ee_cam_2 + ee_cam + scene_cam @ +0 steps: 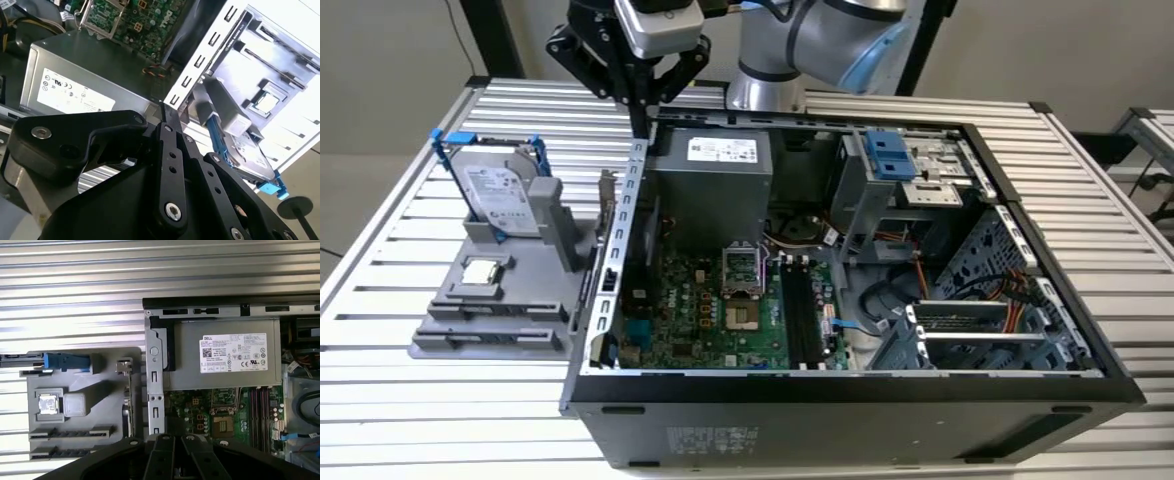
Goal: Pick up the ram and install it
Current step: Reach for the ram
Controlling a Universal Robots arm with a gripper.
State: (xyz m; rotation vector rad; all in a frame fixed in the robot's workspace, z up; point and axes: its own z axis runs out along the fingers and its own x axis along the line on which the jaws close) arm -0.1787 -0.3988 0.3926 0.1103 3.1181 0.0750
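Note:
The ram [606,212] is a thin dark stick standing on edge in the grey holder [494,325], in the long slots along the holder's front edge; the first wrist view has the ram [128,400] at the lower left. My gripper [640,122] hangs high over the case's back corner on the exterior view's left, above and behind the ram and apart from it. Its black fingers meet in a point and hold nothing. The long black memory slots [807,312] lie on the green motherboard [707,300] inside the open case, and these slots [257,410] also show in the first wrist view.
A silver hard drive [500,195] with blue rails stands upright in the holder, and a small square CPU chip [483,270] lies in front of it. The grey power supply [714,185] sits below the gripper. Drive bays and cables [947,300] fill the case's right side. The table is slatted metal.

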